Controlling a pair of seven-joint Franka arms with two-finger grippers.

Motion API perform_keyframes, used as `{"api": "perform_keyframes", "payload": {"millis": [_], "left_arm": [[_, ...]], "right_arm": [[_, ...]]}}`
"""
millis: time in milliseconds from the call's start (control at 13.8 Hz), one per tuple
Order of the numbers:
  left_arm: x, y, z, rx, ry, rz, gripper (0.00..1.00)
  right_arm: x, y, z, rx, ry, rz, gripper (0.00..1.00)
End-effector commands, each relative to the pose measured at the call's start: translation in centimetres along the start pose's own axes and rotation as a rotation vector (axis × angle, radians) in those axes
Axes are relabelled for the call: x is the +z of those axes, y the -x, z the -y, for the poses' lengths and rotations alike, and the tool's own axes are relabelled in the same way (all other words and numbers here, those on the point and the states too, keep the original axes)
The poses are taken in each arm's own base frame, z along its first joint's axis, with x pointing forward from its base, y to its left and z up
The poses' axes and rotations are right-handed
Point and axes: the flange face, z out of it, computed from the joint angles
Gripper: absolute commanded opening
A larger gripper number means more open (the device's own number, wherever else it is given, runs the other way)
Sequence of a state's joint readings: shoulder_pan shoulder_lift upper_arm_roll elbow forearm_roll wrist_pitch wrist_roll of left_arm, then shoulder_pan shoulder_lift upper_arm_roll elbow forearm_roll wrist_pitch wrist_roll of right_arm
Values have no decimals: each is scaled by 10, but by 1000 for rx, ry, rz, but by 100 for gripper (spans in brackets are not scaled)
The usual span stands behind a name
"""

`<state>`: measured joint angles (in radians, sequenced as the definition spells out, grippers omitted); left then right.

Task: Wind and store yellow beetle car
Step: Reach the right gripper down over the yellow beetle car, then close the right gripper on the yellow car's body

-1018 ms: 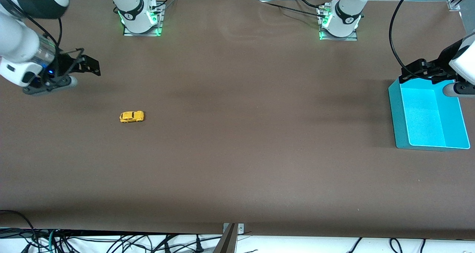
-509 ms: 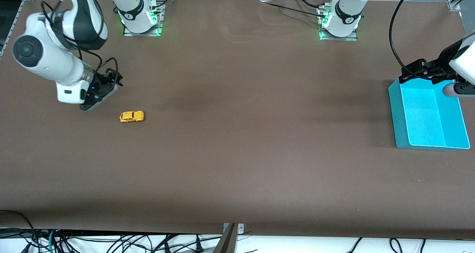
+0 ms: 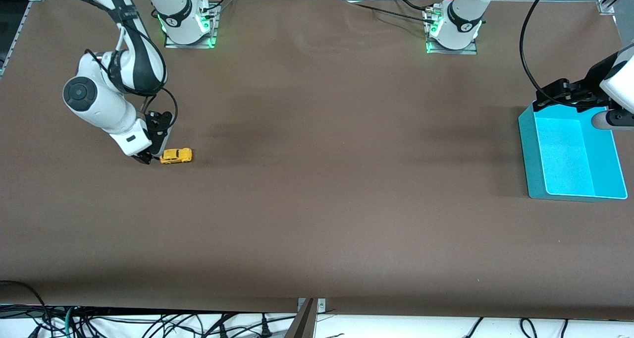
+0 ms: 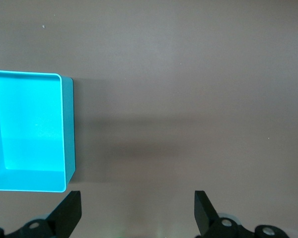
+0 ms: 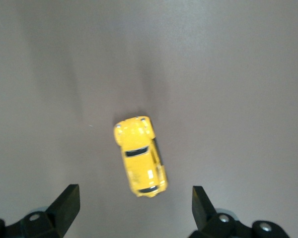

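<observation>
The yellow beetle car (image 3: 176, 155) stands on its wheels on the brown table, toward the right arm's end. My right gripper (image 3: 149, 156) hangs just beside the car's end, at the side toward the right arm's end of the table. In the right wrist view the car (image 5: 140, 156) lies lengthwise just ahead of the open right gripper (image 5: 134, 197), with nothing between the fingers. My left gripper (image 3: 562, 93) waits open and empty over the teal bin's edge; its wrist view shows the left gripper (image 4: 137, 201) over bare table.
A teal open bin (image 3: 525, 144) sits at the left arm's end of the table and shows nothing inside; in the left wrist view the bin's wall (image 4: 69, 124) is beside the fingers. The two arm bases stand along the table's edge farthest from the front camera.
The right arm has swung in from the table's end and come down beside the yellow car. The car and the left arm have not moved.
</observation>
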<state>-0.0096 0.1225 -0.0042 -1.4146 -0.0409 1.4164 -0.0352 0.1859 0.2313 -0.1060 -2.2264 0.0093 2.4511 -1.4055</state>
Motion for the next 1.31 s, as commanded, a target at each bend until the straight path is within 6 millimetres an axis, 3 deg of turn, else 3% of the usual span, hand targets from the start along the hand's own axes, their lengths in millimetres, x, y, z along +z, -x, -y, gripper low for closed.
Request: {"api": "perform_keyframes", "payload": {"millis": [0, 436, 873, 945, 1236], "left_arm": [[-5, -1, 1, -5, 17, -10, 100], [-5, -1, 1, -5, 15, -10, 100], [-5, -1, 1, -5, 17, -10, 100], [-5, -1, 1, -6, 17, -10, 100], [-5, -1, 1, -5, 15, -10, 100]], "right_arm": [[22, 6, -9, -129, 37, 0, 100], [61, 8, -5, -98, 7, -24, 100], [74, 11, 2, -87, -10, -27, 100], [74, 11, 2, -87, -10, -27, 97], [76, 5, 5, -94, -11, -31, 59]]}}
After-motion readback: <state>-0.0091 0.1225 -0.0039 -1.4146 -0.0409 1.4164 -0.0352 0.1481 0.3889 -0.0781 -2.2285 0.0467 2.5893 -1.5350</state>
